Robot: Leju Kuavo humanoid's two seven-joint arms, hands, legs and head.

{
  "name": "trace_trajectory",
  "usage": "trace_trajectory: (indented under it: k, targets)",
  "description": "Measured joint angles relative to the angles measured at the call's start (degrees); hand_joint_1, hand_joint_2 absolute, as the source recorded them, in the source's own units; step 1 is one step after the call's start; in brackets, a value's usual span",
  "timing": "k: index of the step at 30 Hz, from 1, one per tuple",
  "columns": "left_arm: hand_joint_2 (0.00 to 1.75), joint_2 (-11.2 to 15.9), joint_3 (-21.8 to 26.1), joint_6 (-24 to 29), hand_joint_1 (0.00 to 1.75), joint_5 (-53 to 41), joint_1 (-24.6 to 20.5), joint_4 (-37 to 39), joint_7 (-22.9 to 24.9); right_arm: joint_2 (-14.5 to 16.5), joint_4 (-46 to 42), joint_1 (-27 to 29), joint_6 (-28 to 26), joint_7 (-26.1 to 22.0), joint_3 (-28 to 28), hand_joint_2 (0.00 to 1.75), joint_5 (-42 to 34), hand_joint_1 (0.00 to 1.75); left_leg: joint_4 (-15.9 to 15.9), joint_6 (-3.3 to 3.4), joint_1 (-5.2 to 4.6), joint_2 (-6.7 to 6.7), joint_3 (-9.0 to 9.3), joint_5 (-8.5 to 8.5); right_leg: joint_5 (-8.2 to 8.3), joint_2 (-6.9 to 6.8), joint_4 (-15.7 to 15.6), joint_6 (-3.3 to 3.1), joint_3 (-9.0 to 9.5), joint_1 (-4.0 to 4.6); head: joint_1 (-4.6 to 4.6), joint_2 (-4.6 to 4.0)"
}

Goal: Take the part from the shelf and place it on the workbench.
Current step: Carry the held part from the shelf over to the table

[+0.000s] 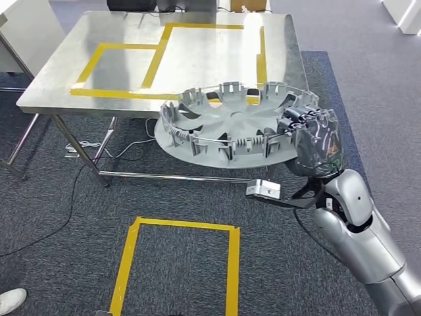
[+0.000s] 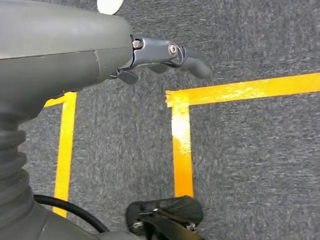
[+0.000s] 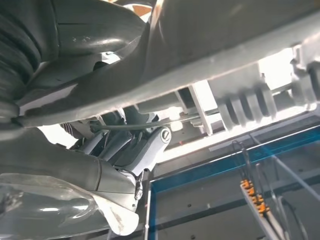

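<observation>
Right hand (image 1: 312, 135) grips rim of round grey part (image 1: 233, 128), fingers (image 1: 297, 118) clamped over its edge; part held roughly level, in front of near edge of metal workbench (image 1: 59, 85), w/ far side overlapping it. Left hand (image 2: 151, 57) hangs over carpet w/ yellow tape (image 2: 182, 145), fingers apart, holding nothing.

part (image 1: 233, 128) hides workbench (image 1: 148, 66) front edge | right hand (image 1: 312, 135) fingers hidden behind rim | white shoe (image 1: 10, 300) cut off
</observation>
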Motion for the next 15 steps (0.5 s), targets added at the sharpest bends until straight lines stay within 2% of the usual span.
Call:
trace_trajectory:
  k: [1,2,3,4,7,8,9,10,12,13,14,15]
  targets:
    - [1.75,0.03,-0.02,-0.03,0.0,-0.03,0.03,0.01,0.0,0.0,0.08,-0.01,0.03,0.05,0.14,1.75,0.03,1.75,-3.97,0.28,-0.03,0.03,1.42,2.6,-0.44,0.02,-0.03,0.14,0.5,0.0,-0.01,0.0]
    - [1.75,0.08,-0.03,-0.08,0.0,-0.05,0.05,0.01,0.0,0.0,0.16,-0.06,0.04,0.12,0.23,1.75,0.05,1.75,-7.62,0.65,-0.17,0.07,2.91,4.27,-0.87,0.05,-0.02,0.39,0.89,0.1,0.0,0.0]
    - [1.75,0.11,-0.07,-0.11,0.0,-0.11,0.05,0.01,-0.01,-0.01,0.22,-0.12,0.03,0.21,0.27,1.75,0.07,1.75,-10.51,1.01,-0.3,0.14,4.11,4.96,-1.2,0.08,-0.03,0.69,1.08,0.17,0.01,0.0]
    - [1.75,0.15,-0.12,-0.15,0.0,-0.2,0.09,0.01,-0.02,-0.01,0.26,-0.19,0.02,0.31,0.28,1.75,0.09,1.75,-12.03,1.3,-0.45,0.19,4.75,4.85,-1.38,0.1,-0.16,1.0,1.13,0.22,0.04,0.0]
    - [1.75,0.08,-0.39,-0.21,0.0,-0.49,0.25,0.02,-0.04,-0.08,0.31,-0.13,-0.01,0.62,0.28,1.75,0.1,1.75,-13.28,2.01,-0.37,0.16,5.74,3.89,-1.31,0.13,0.05,2.0,1.34,0.22,0.14,0.0]
    - [1.75,0.04,-0.48,-0.17,0.0,-0.52,0.28,0.02,-0.04,-0.25,0.27,-0.01,-0.02,0.68,0.24,1.75,0.09,1.75,-13.54,2.3,-0.22,0.07,6.21,3.74,-1.54,0.14,1.05,2.25,0.95,0.19,0.16,0.0]
    - [1.75,0.0,-0.57,-0.11,0.0,-0.55,0.27,0.02,-0.05,-0.5,0.19,0.12,-0.05,0.75,0.17,1.75,0.04,1.75,-13.7,2.57,-0.11,-0.02,6.66,3.58,-2.16,0.15,2.85,2.4,-0.06,0.17,0.25,0.0]
    - [1.75,-0.04,-0.65,-0.04,0.0,-0.58,0.27,0.02,-0.05,-0.82,0.04,0.39,-0.08,0.84,0.03,1.75,-0.04,1.75,-13.8,2.8,-0.06,-0.09,6.99,3.37,-3.09,0.17,5.75,2.5,-1.83,0.14,0.31,0.0]
    - [1.75,-0.25,-0.77,0.06,0.0,-0.65,0.38,0.02,-0.07,-1.33,-0.28,1.3,-0.14,1.04,-0.26,1.75,-0.24,1.75,-13.79,3.09,-0.11,-0.19,7.6,2.7,-5.45,0.17,12.88,2.62,-6.63,0.19,0.42,0.0]
    - [1.75,-0.37,-0.8,0.09,0.0,-0.69,0.52,0.02,-0.07,-1.52,-0.38,1.98,-0.15,1.13,-0.38,1.75,-0.31,1.75,-13.78,3.1,-0.13,-0.21,8.11,2.24,-5.97,0.17,15.35,2.64,-8.78,0.22,0.41,0.0]
    - [1.75,-0.48,-0.83,0.1,0.0,-0.75,0.66,0.02,-0.07,-1.72,-0.43,2.65,-0.15,1.18,-0.44,1.75,-0.36,1.75,-13.78,3.1,-0.15,-0.23,8.75,1.72,-5.53,0.17,15.98,2.62,-10.04,0.25,0.43,0.0]
    - [1.75,-0.53,-0.84,0.11,0.0,-0.81,0.76,0.02,-0.06,-1.93,-0.46,3.24,-0.14,1.19,-0.46,1.75,-0.37,1.75,-13.77,3.05,-0.16,-0.25,9.52,1.15,-3.98,0.16,14.61,2.53,-10.31,0.26,0.44,0.0]
